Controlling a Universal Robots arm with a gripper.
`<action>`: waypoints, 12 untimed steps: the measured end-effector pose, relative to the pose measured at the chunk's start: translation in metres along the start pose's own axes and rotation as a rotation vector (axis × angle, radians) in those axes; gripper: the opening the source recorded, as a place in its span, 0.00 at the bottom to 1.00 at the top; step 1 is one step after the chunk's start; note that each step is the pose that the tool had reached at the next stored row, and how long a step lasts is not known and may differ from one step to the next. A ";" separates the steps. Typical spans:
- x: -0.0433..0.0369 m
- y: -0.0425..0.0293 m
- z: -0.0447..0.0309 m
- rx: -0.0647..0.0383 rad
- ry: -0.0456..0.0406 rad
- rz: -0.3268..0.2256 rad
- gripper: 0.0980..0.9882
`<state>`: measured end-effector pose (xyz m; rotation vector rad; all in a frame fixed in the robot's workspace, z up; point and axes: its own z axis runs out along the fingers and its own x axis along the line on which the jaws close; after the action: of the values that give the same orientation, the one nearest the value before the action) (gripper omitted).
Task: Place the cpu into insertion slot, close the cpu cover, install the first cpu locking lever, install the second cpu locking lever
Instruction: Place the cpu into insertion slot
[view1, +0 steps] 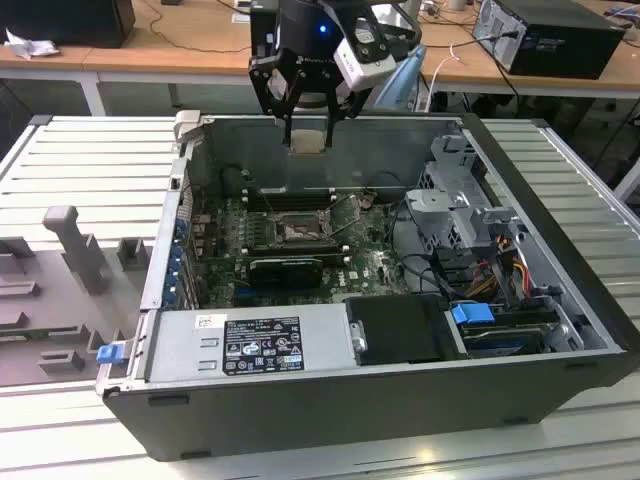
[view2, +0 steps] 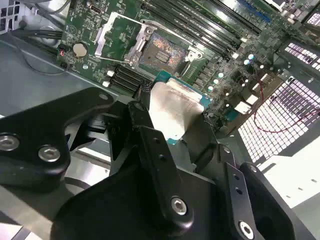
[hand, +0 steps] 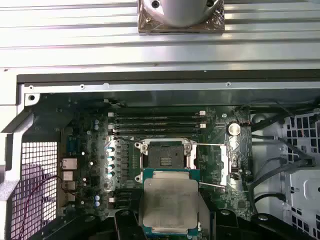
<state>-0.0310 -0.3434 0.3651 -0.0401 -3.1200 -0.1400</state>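
You have the insertion slot (hand: 164, 155) lying bare. Your pincer (view1: 306, 130) pinches the cpu (hand: 170, 202) by its edges, level in the air and clear of the slot (no contact), and the cpu cover (hand: 225, 165) lies flipped open just beside the slot.

Your open computer case (view1: 350, 410) sits on a slatted table (view1: 90, 160) — power supply (view1: 250, 342) along its near side, grey moulded tray (view1: 50, 300) to the exterior view's left.
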 end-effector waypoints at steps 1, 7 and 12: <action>0.0000 0.0000 0.0000 0.000 0.0000 0.000 0.48; 0.0000 0.0000 0.0005 -0.002 -0.0080 0.089 0.48; -0.0001 -0.0001 0.0011 -0.003 -0.0171 0.190 0.48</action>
<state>-0.0309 -0.3434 0.3641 -0.3380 -3.1105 -0.1417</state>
